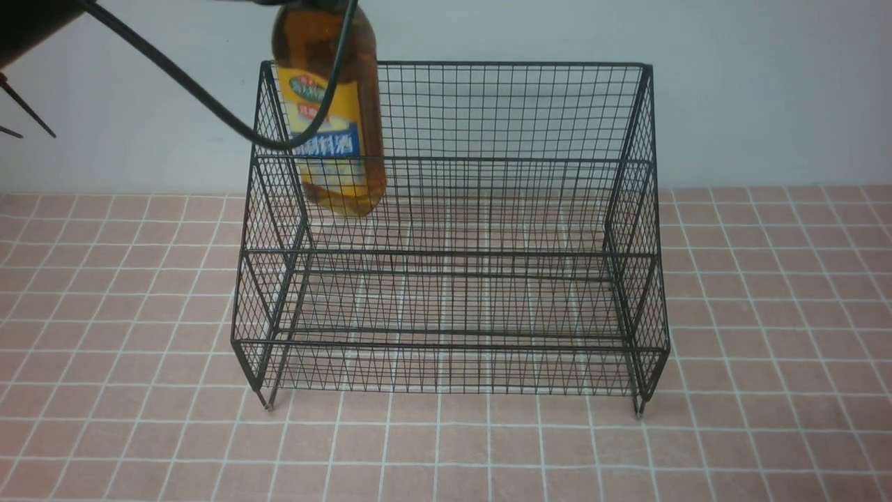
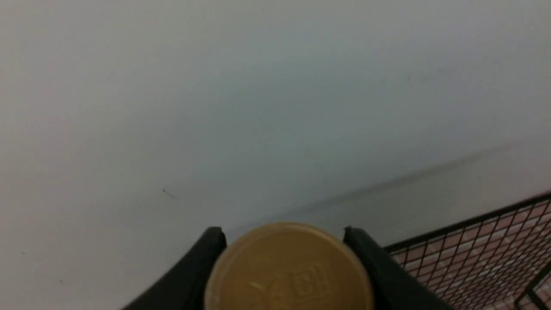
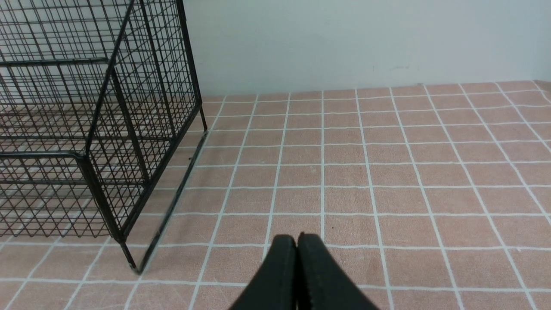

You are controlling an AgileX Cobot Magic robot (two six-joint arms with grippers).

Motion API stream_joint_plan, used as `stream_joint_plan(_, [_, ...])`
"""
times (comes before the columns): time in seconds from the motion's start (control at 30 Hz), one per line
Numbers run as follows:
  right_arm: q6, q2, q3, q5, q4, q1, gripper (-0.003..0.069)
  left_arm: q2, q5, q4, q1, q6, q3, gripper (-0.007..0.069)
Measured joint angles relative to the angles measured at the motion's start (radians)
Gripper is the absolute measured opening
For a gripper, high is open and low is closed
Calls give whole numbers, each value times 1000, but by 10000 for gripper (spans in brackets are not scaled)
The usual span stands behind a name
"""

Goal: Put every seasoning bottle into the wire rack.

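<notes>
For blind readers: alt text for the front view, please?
An amber seasoning bottle hangs at the left end of a black wire rack, above its upper tier, cap out of frame. The rack stands on pink tiles before a pale wall; a cable crosses the bottle.

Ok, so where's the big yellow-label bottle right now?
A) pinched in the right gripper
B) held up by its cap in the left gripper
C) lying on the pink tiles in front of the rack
B: in the left wrist view the left gripper has a finger on each side of the gold cap. In the front view the seasoning bottle hangs at the left end of the wire rack.
</notes>
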Motion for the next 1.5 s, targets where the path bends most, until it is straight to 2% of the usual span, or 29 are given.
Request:
stream_joint_plan(0.3, [0, 0, 0, 0, 0, 0, -12, 75, 141, 22, 2, -11, -11, 304])
stream_joint_plan(0.83, [0, 0, 0, 0, 0, 0, -12, 88, 94, -29, 1, -93, -13, 304])
stream_joint_plan(1.03, [0, 0, 0, 0, 0, 0, -12, 29, 19, -14, 2, -94, -23, 405])
stream_joint_plan(1.17, [0, 0, 0, 0, 0, 0, -12, -43, 70, 36, 10, -96, -26, 414])
stream_joint_plan(1.3, [0, 0, 0, 0, 0, 0, -12, -117, 217, 59, 11, -114, -28, 316])
stream_joint_plan(1.4, [0, 0, 0, 0, 0, 0, -12, -165, 361, 55, 11, -123, -29, 122])
stream_joint_plan(1.47, [0, 0, 0, 0, 0, 0, -12, -182, 455, 54, 11, -121, -29, 28])
stream_joint_plan(1.5, [0, 0, 0, 0, 0, 0, -12, -190, 481, 53, 11, -120, -24, 12])
